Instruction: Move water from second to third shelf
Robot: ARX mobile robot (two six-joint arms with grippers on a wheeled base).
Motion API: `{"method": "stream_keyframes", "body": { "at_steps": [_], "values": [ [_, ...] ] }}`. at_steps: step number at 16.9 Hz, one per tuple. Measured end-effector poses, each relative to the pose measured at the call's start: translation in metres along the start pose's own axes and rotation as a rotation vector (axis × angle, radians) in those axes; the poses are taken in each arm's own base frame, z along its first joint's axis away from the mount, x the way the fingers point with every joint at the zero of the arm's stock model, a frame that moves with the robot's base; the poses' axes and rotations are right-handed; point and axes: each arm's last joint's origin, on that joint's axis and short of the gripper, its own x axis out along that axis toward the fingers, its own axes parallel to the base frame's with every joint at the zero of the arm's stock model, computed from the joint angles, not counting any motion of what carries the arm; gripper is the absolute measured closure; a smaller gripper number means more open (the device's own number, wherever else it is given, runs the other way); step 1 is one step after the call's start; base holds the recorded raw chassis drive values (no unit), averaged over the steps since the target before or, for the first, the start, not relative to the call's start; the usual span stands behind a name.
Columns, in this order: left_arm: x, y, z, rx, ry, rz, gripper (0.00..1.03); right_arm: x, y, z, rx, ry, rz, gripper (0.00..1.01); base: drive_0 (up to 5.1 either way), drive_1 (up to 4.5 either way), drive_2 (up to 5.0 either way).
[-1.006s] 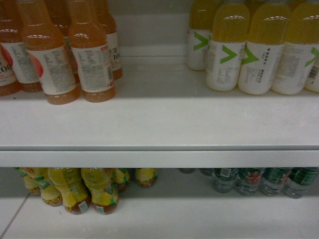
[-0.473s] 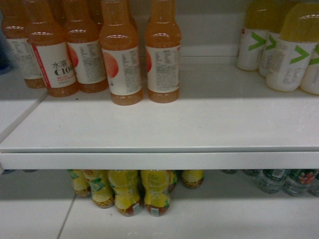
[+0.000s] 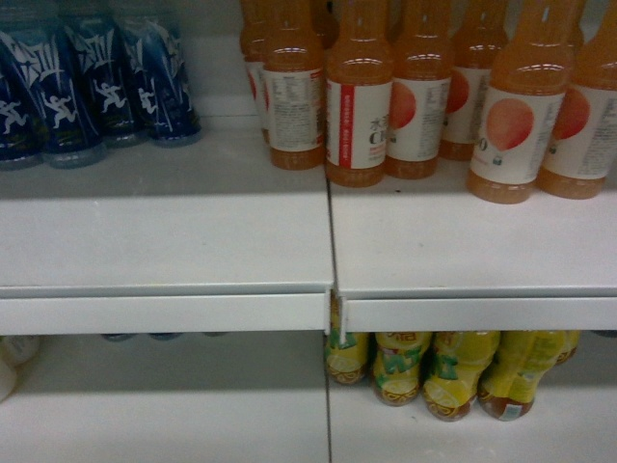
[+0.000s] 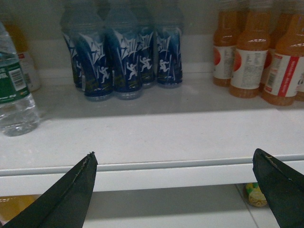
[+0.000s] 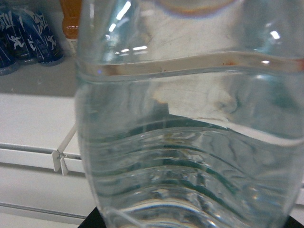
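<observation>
Left gripper [image 4: 174, 152] is hanging wide open with nothing in it, its two dark fingers [image 4: 71, 190] spread in front of the shelf edge [image 4: 156, 166], so that arm's just idling. At the far left of its camera there's a green-label water bottle [image 4: 14, 90] standing on that shelf, then a bunch of blue sports drink bottles [image 4: 123, 61], then the peach juice bottles [image 4: 249, 57] off to the right. The head cam shows the same row, with yellow tea bottles [image 3: 448, 371] on the shelf below, and neither arm is in that shot. The one that matters is the clear ribbed water bottle [image 5: 190, 142] filling almost the whole right wrist view. It sits right up against the lens with the shelf front behind it and nothing under it, so I'd say the right gripper is clamped on it, though only the fingertips are in frame. My read is we're mid-carry: bottle picked and off its shelf, not yet set down. Next move needs the right arm brought up to the target shelf, a bare patch of board picked clear of the other drinks, the bottle lowered upright onto it, and only then the jaws let go
</observation>
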Motion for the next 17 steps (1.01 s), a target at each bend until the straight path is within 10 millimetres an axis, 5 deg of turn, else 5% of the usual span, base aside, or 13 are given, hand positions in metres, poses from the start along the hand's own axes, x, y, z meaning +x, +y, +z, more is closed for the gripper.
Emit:
{"method": "stream_keyframes", "body": {
  "at_steps": [17],
  "values": [
    [0.0,0.0,0.0,0.0,0.0,0.0,0.05,0.0001,0.0,0.0,0.0,0.0,-0.001,0.61,-5.0,2.43,2.4]
  ]
}}
